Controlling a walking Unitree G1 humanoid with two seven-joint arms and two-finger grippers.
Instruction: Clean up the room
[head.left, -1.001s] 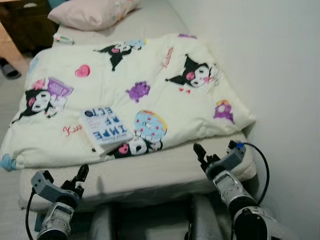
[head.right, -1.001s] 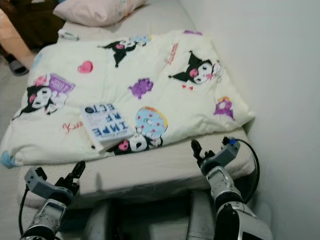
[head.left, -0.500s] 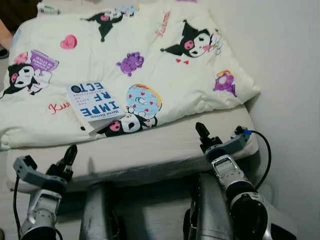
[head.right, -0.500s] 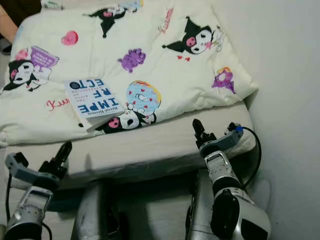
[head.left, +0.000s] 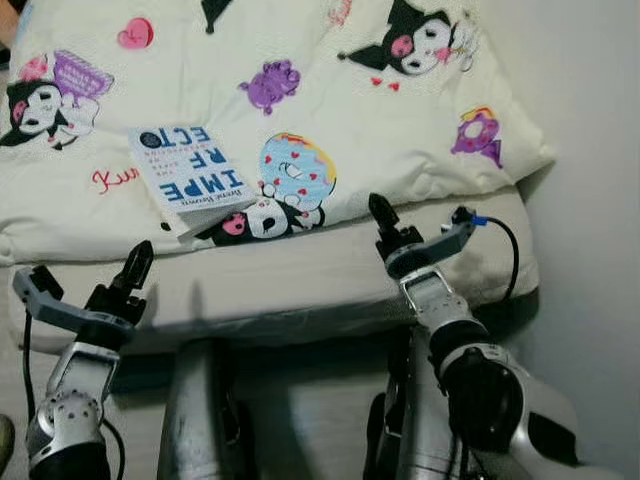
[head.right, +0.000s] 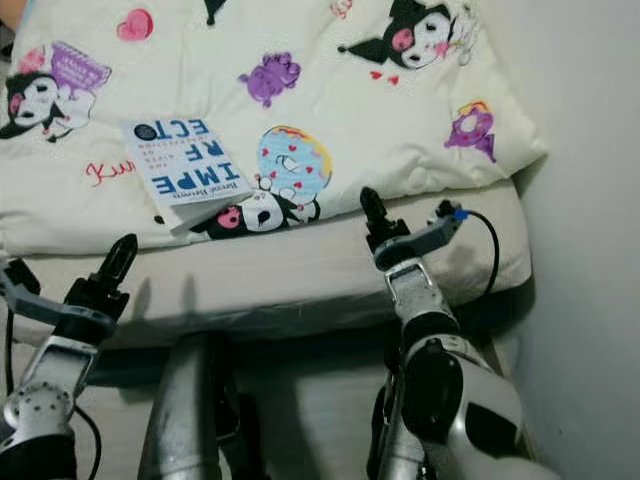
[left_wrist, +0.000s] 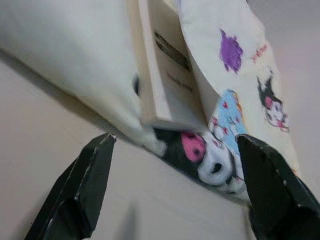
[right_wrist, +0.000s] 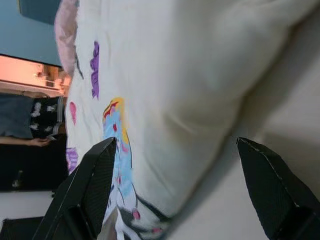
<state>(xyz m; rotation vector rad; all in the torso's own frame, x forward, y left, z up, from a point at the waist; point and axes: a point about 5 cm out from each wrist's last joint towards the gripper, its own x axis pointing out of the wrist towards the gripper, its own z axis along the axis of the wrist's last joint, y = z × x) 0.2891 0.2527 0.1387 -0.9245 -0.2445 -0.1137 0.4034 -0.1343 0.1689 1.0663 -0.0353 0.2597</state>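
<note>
Left tool (head.left: 136, 262): two long black fingers, spread apart and holding nothing, hovering over the bare strip of mattress at the near edge of the bed; the left wrist view shows the gap between its fingers.
Right tool (head.left: 381, 215): black fingers parted, nothing between them, poised just at the hem of the duvet, tips close to the fabric; the right wrist view shows both fingers wide apart.
White paperback book with dark blue block lettering (head.left: 187, 180): flat rectangle, lying closed on the duvet, ahead of the left tool and slightly toward the right one; its near corner lies just short of the duvet hem, pale page edges visible in the left wrist view (left_wrist: 160, 75).
Soft cream quilted duvet printed with cartoon characters, hearts and purple shapes (head.left: 330, 110): puffy, rumpled, spread over most of the bed beyond both tools; its rounded hem lies just ahead of the right tool.
Beige smooth mattress sheet (head.left: 300, 285): matte fabric, a bare band between the duvet hem and the bed edge, directly under both tools.
White plain wall (head.left: 590, 150): smooth, on the outer side of the right tool, beside the bed.
Robot's silver legs (head.left: 200, 410): glossy metal, below and behind the tools, against the bed side.
Person (right_wrist: 30, 125): a standing figure in dark clothes, far beyond the duvet in the right wrist view, blurred.
</note>
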